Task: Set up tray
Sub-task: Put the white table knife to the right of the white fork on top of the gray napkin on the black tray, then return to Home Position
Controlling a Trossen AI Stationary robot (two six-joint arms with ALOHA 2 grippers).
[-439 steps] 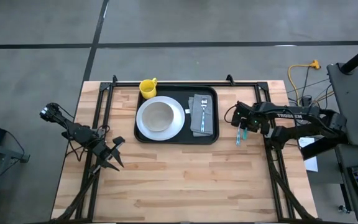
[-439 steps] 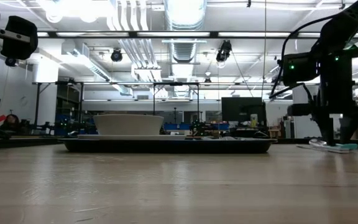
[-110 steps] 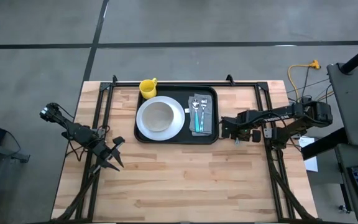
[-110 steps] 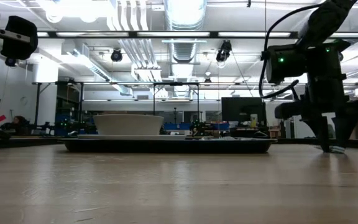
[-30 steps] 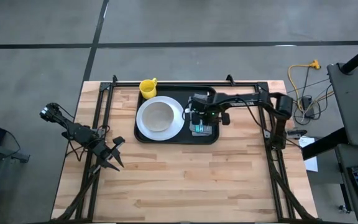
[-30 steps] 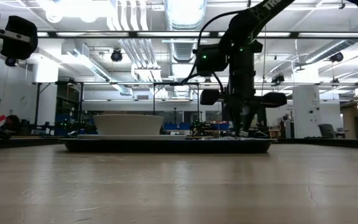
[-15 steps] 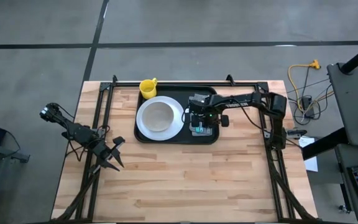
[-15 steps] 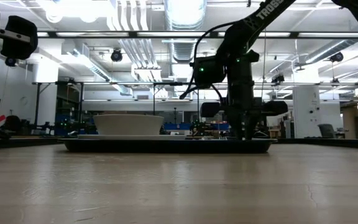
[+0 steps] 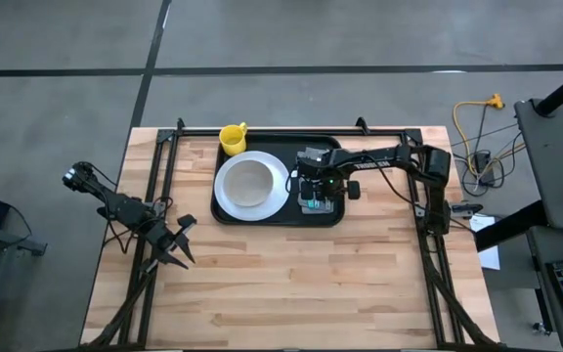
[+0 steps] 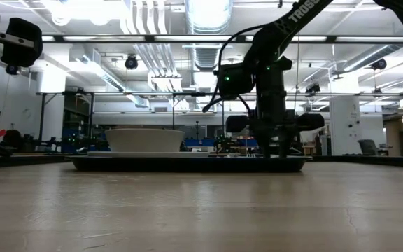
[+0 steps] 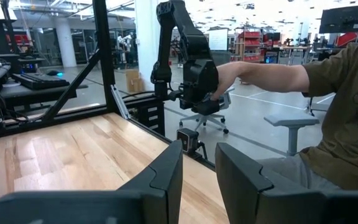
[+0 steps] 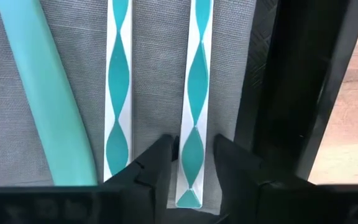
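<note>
The black tray [image 9: 278,223] holds a white plate [image 9: 283,182] with a bowl [image 9: 249,184] and, on its right part, a grey napkin [image 9: 323,161]. Three utensils lie on the napkin [image 12: 151,74]: a plain teal handle [image 12: 42,93] and two teal-and-white handles [image 12: 118,93]. My right gripper [image 12: 191,163] is low over the napkin, pointing down. Its fingers are narrowly open on either side of the right-hand patterned handle [image 12: 194,112], with slim strips of napkin showing beside it. My left gripper [image 9: 176,249] waits open near the table's left edge.
A yellow cup [image 9: 232,137] stands in the tray's far left corner. In the low view the tray [image 10: 187,164] sits mid-table with my right gripper [image 10: 275,148] above its right end. A person's arm [image 11: 272,74] shows in the room beyond. Bare wood lies near the tray.
My right gripper has come down the last bit onto the napkin at the tray's right part, shifting slightly toward the table's left. The patterned utensil now lies flat on the napkin beside the other two. In the low view the fingers stand a little wider apart than half a second ago.
</note>
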